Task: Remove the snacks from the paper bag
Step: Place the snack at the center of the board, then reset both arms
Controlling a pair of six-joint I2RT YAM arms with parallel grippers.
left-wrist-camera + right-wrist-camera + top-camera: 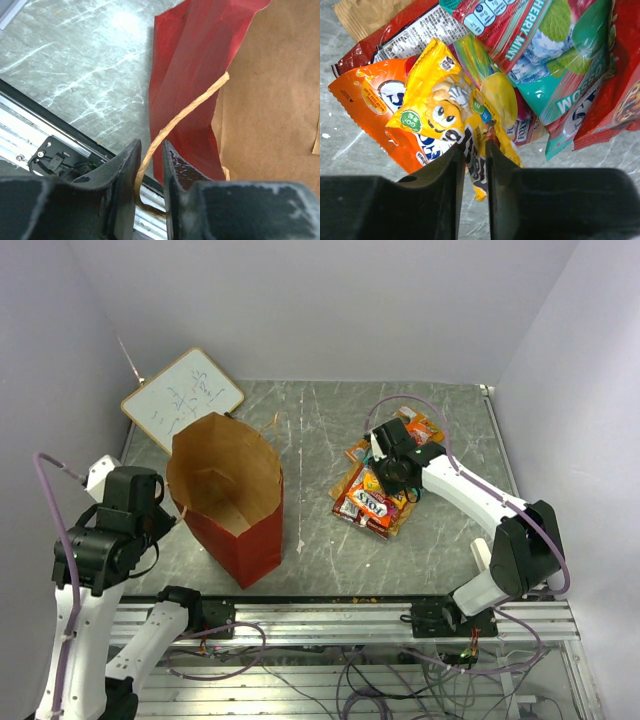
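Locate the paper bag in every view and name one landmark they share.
Top external: paper bag stands open, left of centre.
Left wrist: upper right, red outside, kraft inside; the left tool pinches its tan handle.
Right wrist: not in it; right tool pinches a yellow packet.
Shared landmark: the grey marbled table.

Paper bag (240, 540): 1, stood on tabletop (320, 430). Loop handle (186, 111): 1 seen.
Whiteboard (183, 398): 1.
Snacks (372, 498): 1 overlapping pile. At least 6 packets were told apart in right wrist view:
- yellow packet (437, 107): 1
- orange packet (367, 102): 1
- tan packet (365, 15): 1
- teal packet (555, 80): 1
- red packets (619, 75): at least 2

Full total could not be counted; packets overlapped.
Robot arms: 2, left arm (100, 540) and right arm (470, 495).
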